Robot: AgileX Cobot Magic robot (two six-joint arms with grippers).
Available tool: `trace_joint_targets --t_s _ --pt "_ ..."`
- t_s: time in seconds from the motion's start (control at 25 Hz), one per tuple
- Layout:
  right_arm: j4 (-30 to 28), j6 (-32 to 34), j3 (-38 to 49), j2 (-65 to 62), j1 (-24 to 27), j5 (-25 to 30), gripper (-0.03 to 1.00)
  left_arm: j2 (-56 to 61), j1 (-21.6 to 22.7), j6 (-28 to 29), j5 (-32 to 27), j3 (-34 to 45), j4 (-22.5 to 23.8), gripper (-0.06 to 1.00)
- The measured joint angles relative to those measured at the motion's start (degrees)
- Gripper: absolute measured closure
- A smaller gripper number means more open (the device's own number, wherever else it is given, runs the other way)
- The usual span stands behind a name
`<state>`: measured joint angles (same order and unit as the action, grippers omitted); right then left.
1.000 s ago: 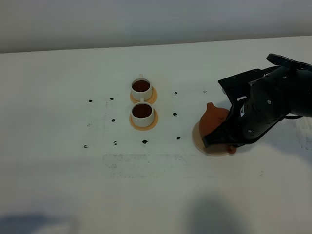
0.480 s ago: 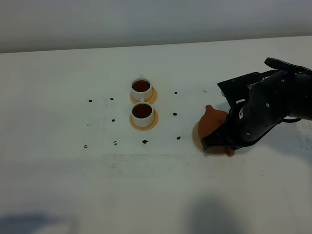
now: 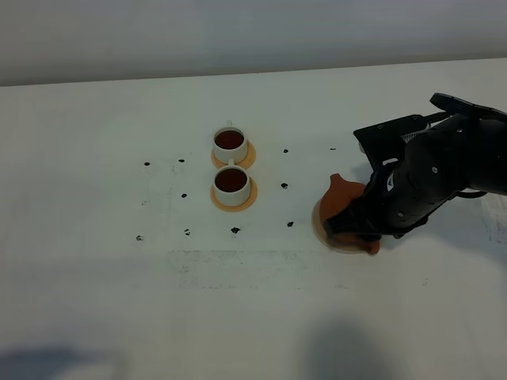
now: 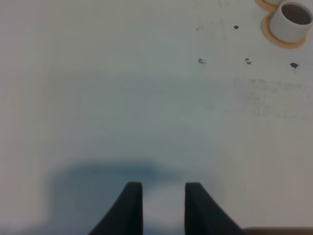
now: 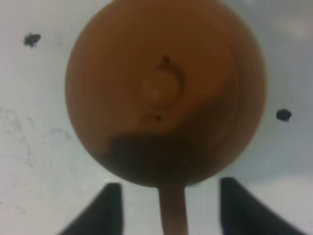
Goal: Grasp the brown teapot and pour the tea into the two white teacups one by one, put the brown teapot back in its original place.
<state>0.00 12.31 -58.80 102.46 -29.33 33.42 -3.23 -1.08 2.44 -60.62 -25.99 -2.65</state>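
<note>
No readable text

No lettering, label, brand, number or sign can be read in any view; only small dark, unlettered marks are seen on the table [image 3: 95, 301].

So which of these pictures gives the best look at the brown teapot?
The right wrist view: the teapot fills the picture from straight above, lid knob and handle clear, with the open right gripper on either side of the handle. The high outside view shows only part of the teapot, behind the arm. The left wrist view misses it altogether.
</note>
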Motion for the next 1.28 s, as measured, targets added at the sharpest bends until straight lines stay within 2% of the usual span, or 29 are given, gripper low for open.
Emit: trace_joint_targets --t_s 0.08,0.16,0.32,0.64,1.0,1.28 --pt "-0.3 0.0 0.0 -0.6 0.0 0.2 0.43 0.0 0.0 0.0 0.0 0.0 0.0 0.74" --pt "-0.9 0.0 0.0 -3.0 0.0 0.5 0.39 0.0 0.0 0.0 0.0 0.0 0.0 0.74" --pt "-2.7 0.3 0.0 -10.5 1.4 2.5 0.42 0.0 0.0 0.0 0.0 0.0 0.0 0.74" --pt "-10.9 3.8 0.0 -26.5 6.1 16.9 0.51 0.0 0.0 0.0 0.0 0.0 0.0 0.74" --pt "-12.5 4.0 0.1 -45.0 11.4 33.5 0.51 0.0 0.0 0.0 0.0 0.0 0.0 0.74" --pt "-12.3 3.1 5.9 -59.5 11.4 36.2 0.52 0.0 0.0 0.0 0.0 0.0 0.0 0.74"
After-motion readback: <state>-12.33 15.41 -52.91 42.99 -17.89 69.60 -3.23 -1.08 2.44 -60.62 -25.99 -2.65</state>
